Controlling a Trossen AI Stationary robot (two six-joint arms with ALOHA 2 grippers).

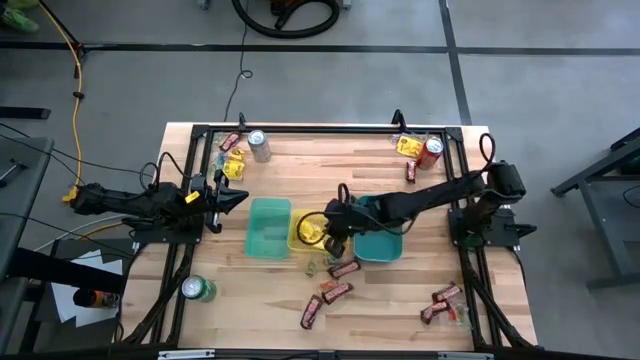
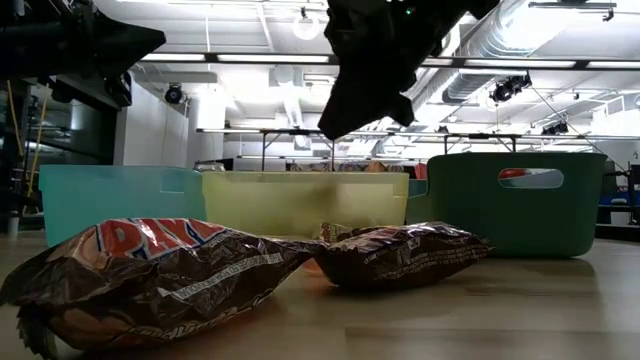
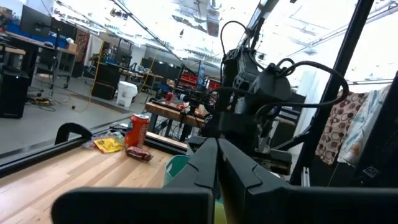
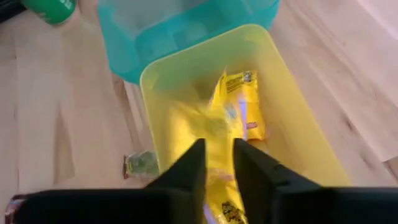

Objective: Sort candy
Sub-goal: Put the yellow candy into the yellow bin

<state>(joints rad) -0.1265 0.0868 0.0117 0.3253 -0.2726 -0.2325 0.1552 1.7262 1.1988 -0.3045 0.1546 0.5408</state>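
My right gripper (image 1: 328, 232) hangs over the yellow bin (image 1: 303, 230), pointing down into it. Its fingers (image 4: 219, 163) stand a little apart, with nothing between them. Yellow candy packets (image 4: 239, 102) lie inside that bin. One blurred packet (image 4: 198, 124) shows just beyond the fingertips, and no finger is on it. Brown-and-red candy bars (image 1: 343, 268) lie on the table near the bins, and two of them (image 2: 170, 270) fill the low view's foreground. My left gripper (image 1: 240, 198) waits shut at the table's left side.
A light teal bin (image 1: 268, 228) stands left of the yellow one and a darker teal bin (image 1: 385, 243) right of it. Cans stand far left (image 1: 260, 145), far right (image 1: 432, 150) and near left (image 1: 198, 290). More candy lies at the far corners (image 1: 235, 165) and near right (image 1: 445, 295).
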